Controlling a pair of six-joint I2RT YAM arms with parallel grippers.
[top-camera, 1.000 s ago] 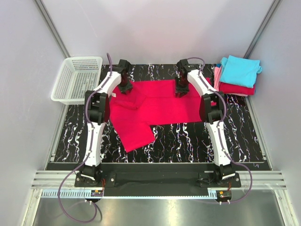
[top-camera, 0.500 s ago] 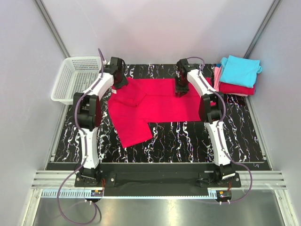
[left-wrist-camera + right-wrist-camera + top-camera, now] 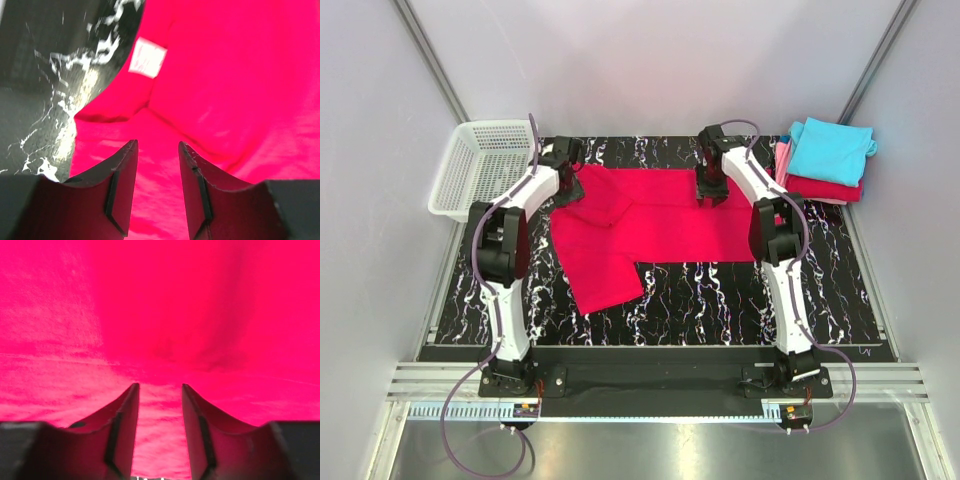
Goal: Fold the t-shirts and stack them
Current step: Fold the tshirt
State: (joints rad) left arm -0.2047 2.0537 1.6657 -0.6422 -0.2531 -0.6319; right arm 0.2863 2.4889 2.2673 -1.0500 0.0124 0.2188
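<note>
**A:** Nearest the arm bases, what lies on the desk (image 3: 720, 295)?

**B:** One flap of the crimson t-shirt (image 3: 660, 225) reaches toward the near edge, left of centre. The rest of the garment spreads flat across the middle of the black marbled surface.

**A:** And the left hand (image 3: 156, 144)?

**B:** It is poised over the shirt's far-left part, with the jaws partly apart and nothing between them. Red cloth shows through the gap. A white label (image 3: 147, 57) lies on the cloth beyond the fingers.

**A:** The right hand (image 3: 160, 386)?

**B:** It is in from the shirt's far edge, right of centre, likewise partly parted and gripping nothing. Whether its tips touch the fabric cannot be told from so close a view.

**A:** Farthest back?

**B:** In the far-right corner is a stack of folded tees. The turquoise t-shirt (image 3: 830, 150) is on top, the red t-shirt (image 3: 825, 188) beneath it, and the pink t-shirt (image 3: 781, 160) shows at the stack's left edge. Beside the far-left corner stands a white mesh basket (image 3: 485, 170).
</note>
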